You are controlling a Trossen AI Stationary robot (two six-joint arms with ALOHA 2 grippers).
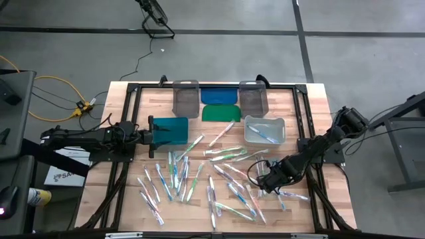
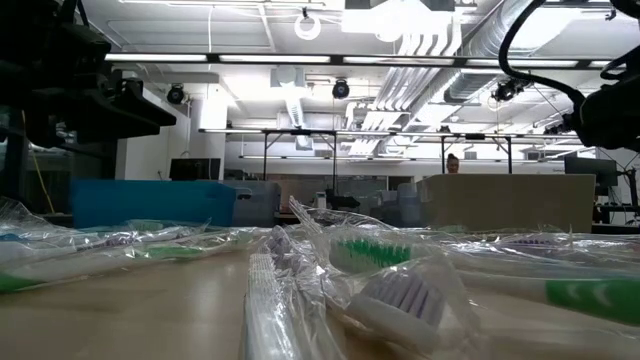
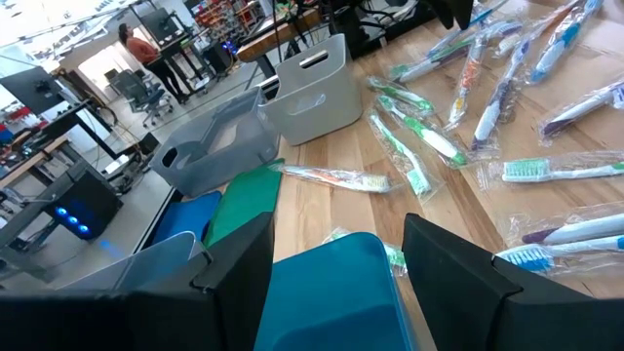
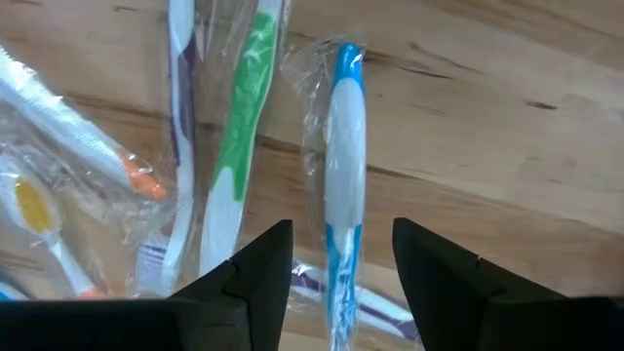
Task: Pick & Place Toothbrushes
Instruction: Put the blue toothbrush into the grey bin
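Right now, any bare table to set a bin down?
Bare wood lies between the teal bin and the table's left edge, and right of the clear bin. The middle and front are crowded with wrapped toothbrushes.

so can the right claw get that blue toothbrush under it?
Probably yes. The right claw is open and sits straight over the blue toothbrush, fingers on either side of its handle. Nothing lies on top of it; the green toothbrush lies close beside it.
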